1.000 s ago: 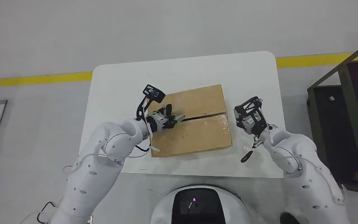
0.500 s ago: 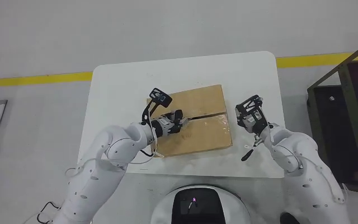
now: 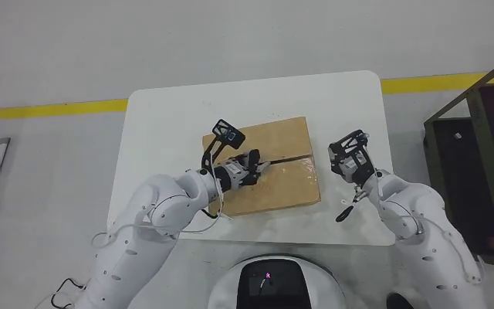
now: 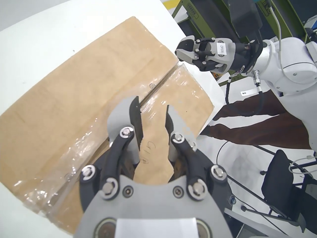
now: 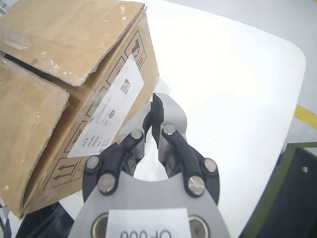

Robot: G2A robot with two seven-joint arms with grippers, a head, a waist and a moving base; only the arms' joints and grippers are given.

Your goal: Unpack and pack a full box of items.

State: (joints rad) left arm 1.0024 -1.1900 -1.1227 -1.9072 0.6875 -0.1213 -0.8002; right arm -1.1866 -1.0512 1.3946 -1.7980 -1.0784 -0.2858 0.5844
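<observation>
A closed cardboard box (image 3: pixel 278 166) lies in the middle of the white table (image 3: pixel 170 123). Its two top flaps meet at a seam (image 4: pixel 158 85) with torn clear tape along it, and a dark gap shows between them. My left gripper (image 3: pixel 254 163) hovers over the box top near the middle of the seam; in the left wrist view the gripper (image 4: pixel 152 108) is open with nothing between its fingers. My right gripper (image 3: pixel 336 151) sits beside the box's right end, well above the table surface. In the right wrist view it (image 5: pixel 154 101) is shut and empty, next to the white label (image 5: pixel 109 107) on the box's side.
A dark green metal rack (image 3: pixel 463 139) stands off the table's right edge. A yellow floor line (image 3: pixel 62 108) runs behind the table. Bare tabletop lies to the left of the box and behind it.
My left gripper has slid right along the box top, from its left end to the middle of the seam. The right gripper has shifted slightly to the right.
</observation>
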